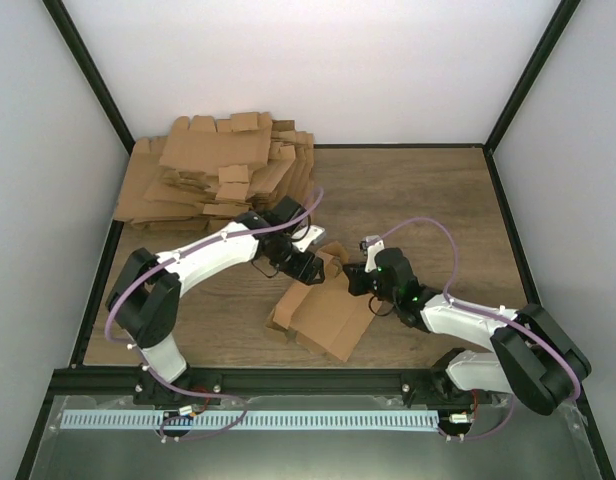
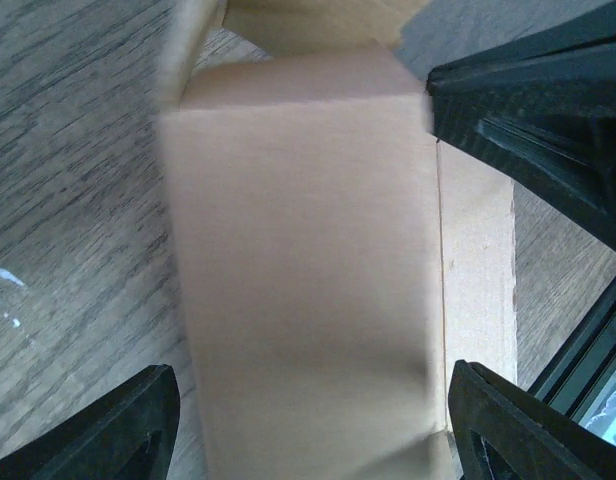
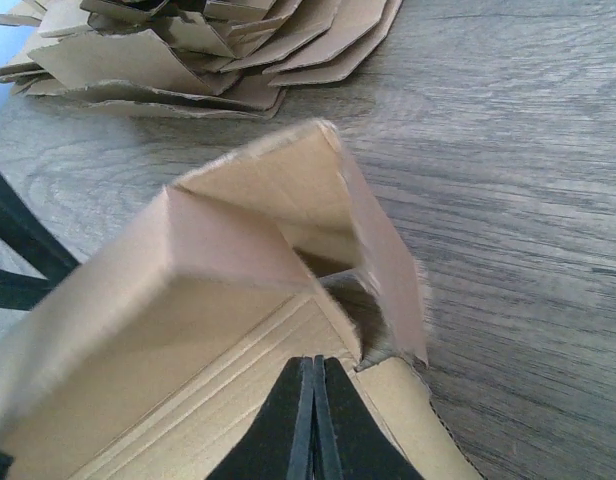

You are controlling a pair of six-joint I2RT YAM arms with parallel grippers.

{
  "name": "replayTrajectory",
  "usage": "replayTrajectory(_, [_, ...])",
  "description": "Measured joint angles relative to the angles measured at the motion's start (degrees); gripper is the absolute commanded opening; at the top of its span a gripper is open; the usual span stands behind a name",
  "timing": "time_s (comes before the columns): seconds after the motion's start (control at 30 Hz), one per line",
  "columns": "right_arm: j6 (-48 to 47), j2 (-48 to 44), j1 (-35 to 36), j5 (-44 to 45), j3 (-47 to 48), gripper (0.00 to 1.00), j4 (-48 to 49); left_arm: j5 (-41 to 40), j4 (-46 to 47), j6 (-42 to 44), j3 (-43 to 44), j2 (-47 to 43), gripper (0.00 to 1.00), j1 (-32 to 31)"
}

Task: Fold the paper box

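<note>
The paper box lies partly folded in the middle of the table, one side panel raised. In the left wrist view that brown panel stands between my left gripper's spread fingers, with a gap on each side, so it is open around the panel without clamping it. My left gripper hovers at the box's far left corner. My right gripper is at the far right corner. Its fingers are shut together with nothing between them, tips in the air above the box's flat inner panel, beside a raised end flap.
A large pile of flat cardboard blanks fills the back left of the table and shows again as the pile at the top of the right wrist view. The right arm's black gripper body sits close above the left gripper's right finger. White walls enclose the table.
</note>
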Motion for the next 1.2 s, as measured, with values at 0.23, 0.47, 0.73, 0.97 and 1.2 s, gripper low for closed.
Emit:
replayTrajectory(0.23, [-0.4,0.2,0.0,1.9,1.8,0.26,-2.4,-3.6,-1.7,-1.3,0.0,-3.0,0.77,-1.4])
replayTrajectory(0.47, [-3.0,0.3,0.1,4.5,2.9,0.33,-3.3,-5.7,-2.2,-2.4,0.0,-3.1,0.69,-2.0])
replayTrajectory(0.73, [-6.6,6.4,0.1,5.7,5.7,0.26,-2.4,-6.5,-2.1,-2.8,0.0,-3.1,0.67,-2.3])
replayTrajectory(0.97, [-8.0,10.6,0.2,6.6,7.0,0.05,-1.6,-7.3,-2.2,-3.1,0.0,-3.1,0.64,-3.0])
replayTrajectory(1.2, [-7.6,11.1,0.2,6.8,9.9,0.01,-2.9,-9.0,-2.1,-3.3,0.0,-3.1,0.63,-3.1])
